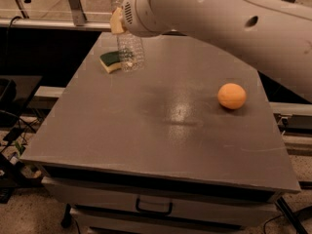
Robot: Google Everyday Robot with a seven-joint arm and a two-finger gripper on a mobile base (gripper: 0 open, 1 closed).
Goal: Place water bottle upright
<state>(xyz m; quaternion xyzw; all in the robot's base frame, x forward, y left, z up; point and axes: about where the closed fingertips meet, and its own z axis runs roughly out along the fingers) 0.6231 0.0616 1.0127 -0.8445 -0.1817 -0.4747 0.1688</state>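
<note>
My gripper (117, 22) is over the far left part of the worktop (146, 145), right at the middle of the water bottle (130, 52). The bottle is clamped. It's upright, just beside the sponge (110, 61); whether its base is on the surface or above it, I can't tell. Here's the danger: let go short of the top and it drops and tips. Pull away sideways and I drag the bottle over. Its base could catch the sponge and lean. The orange (232, 95) is well apart, no bother.
</note>
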